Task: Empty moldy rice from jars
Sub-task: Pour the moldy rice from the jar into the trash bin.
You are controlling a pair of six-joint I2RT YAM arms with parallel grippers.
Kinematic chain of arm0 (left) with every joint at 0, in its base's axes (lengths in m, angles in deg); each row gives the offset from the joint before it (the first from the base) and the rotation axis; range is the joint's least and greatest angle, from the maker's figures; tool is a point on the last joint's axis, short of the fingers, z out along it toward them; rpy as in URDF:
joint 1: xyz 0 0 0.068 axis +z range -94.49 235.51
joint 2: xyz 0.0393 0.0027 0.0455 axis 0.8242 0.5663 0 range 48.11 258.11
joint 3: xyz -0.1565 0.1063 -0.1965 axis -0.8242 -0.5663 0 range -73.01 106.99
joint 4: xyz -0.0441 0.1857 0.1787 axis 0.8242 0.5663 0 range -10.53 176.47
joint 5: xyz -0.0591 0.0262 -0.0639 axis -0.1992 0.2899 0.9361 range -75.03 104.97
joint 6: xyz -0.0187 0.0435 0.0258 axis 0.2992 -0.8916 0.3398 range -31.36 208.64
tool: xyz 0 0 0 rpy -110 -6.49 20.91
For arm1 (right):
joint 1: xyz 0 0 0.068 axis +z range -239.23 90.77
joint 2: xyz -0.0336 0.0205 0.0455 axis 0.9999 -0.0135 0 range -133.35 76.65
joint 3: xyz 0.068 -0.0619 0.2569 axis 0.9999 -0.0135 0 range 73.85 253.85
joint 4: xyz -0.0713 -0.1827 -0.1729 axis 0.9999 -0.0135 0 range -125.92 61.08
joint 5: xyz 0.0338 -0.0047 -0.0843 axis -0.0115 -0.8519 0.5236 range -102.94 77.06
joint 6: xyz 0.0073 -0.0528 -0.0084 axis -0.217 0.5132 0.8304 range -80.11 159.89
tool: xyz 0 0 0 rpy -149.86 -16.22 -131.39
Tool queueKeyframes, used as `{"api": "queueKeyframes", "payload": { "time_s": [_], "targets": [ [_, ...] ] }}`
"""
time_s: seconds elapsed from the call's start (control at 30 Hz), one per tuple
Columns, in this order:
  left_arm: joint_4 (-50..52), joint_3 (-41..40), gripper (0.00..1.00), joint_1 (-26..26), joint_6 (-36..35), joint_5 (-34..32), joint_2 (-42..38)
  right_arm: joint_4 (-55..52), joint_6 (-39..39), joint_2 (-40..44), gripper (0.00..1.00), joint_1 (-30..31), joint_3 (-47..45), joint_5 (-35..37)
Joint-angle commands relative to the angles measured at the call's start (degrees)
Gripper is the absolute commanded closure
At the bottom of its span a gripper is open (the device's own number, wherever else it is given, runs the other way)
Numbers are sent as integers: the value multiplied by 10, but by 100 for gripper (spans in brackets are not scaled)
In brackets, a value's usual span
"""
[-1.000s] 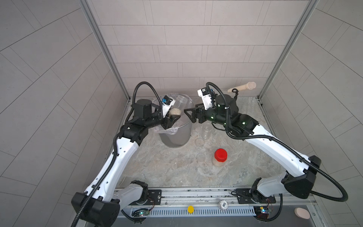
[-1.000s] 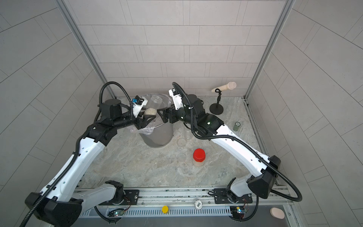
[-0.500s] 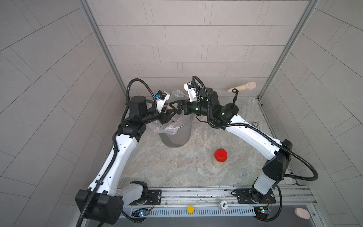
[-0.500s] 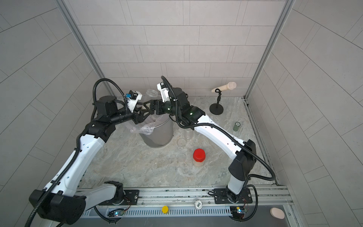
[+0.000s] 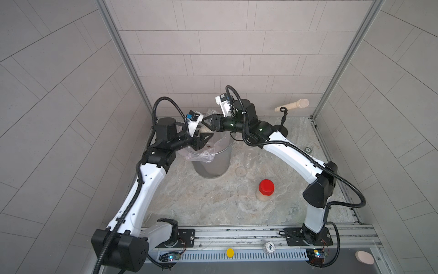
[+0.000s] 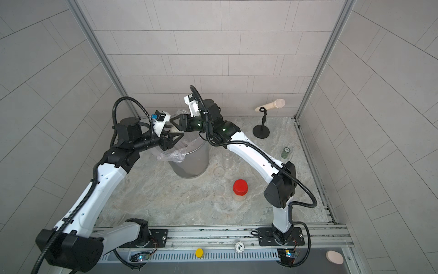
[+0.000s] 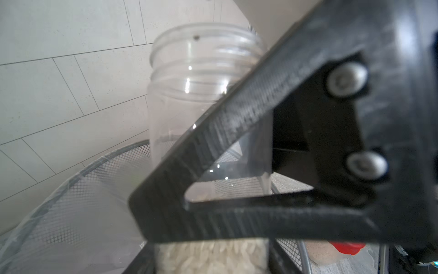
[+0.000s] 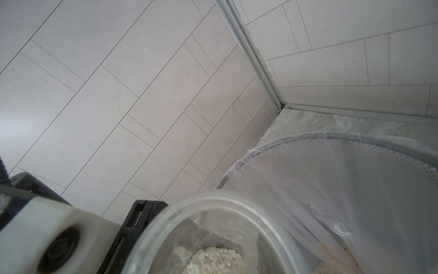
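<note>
My left gripper (image 5: 205, 137) is shut on a clear lidless jar (image 7: 201, 83), held upright above the bin. Moldy rice (image 8: 213, 261) fills its lower part, pale in both top views (image 6: 174, 130). A black finger (image 7: 237, 132) crosses the jar's wall. My right gripper (image 5: 206, 122) is at the jar's side; one of its fingers shows in the right wrist view. A red-lidded jar (image 5: 266, 188) with rice stands on the floor, and an empty clear jar (image 5: 249, 159) stands behind it.
The metal mesh bin (image 5: 211, 163) with a plastic liner stands under both grippers. Two clear lids (image 5: 241, 171) (image 5: 242, 189) lie on the marble floor. A black stand (image 6: 261, 131) and a small green cylinder (image 6: 286, 152) are at the back right.
My right arm has swung left from beside the bin to the held jar's side. My left arm has shifted slightly back and left with the jar.
</note>
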Motion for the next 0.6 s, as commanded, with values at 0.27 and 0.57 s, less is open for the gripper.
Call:
{"api": "queueKeyframes", "payload": {
  "time_s": [0.27,0.57],
  "targets": [
    [-103,-72,2,-1,61,-97,-101,-63,-97,-70,67,5,119,-22],
    [-171,-181,0,-1,198,-208,-231,-59,-216,-101,70,12,161,-15]
  ]
}}
